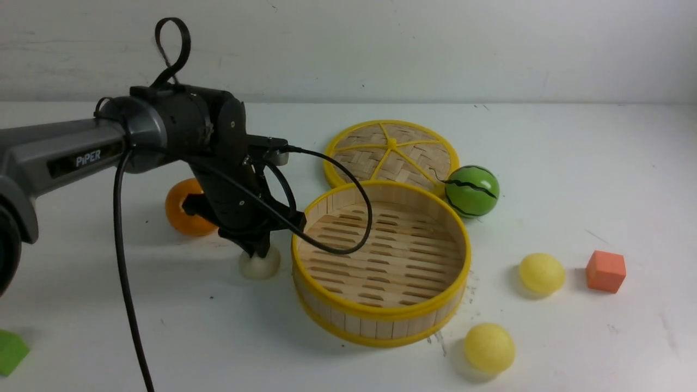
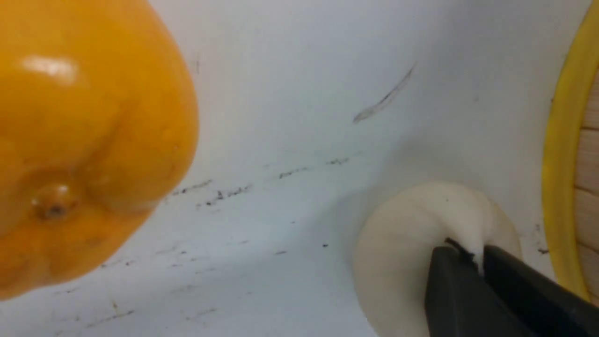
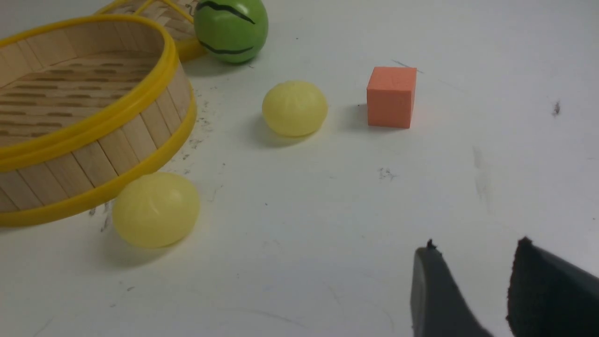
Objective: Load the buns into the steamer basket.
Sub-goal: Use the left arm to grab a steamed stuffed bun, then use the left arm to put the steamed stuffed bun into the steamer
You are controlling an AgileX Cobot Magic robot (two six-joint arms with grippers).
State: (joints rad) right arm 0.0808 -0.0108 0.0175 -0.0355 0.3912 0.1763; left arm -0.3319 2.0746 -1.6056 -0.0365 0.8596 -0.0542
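An off-white bun [image 1: 261, 267] [image 2: 402, 243] rests on the table just left of the steamer basket [image 1: 381, 314] [image 2: 559, 164] [image 3: 93, 121]. My left gripper [image 1: 260, 251] [image 2: 477, 255] comes down on it from above, shut, and pinches a ridge of its soft top. The basket's slatted floor is bare. Two pale yellow buns lie right of the basket, one farther back [image 1: 541, 273] [image 3: 295, 108] and one near its front rim [image 1: 489, 347] [image 3: 156, 209]. My right gripper [image 3: 475, 248] shows only in its wrist view, open over bare table with nothing between its fingers.
A glossy orange [image 1: 182, 209] [image 2: 84, 140] sits behind the left gripper. The woven lid [image 1: 392, 152] lies behind the basket, with a green striped ball [image 1: 471, 191] [image 3: 230, 29] beside it. An orange cube [image 1: 605, 270] [image 3: 391, 97] stands at the right, and a green block [image 1: 10, 351] lies at the front left.
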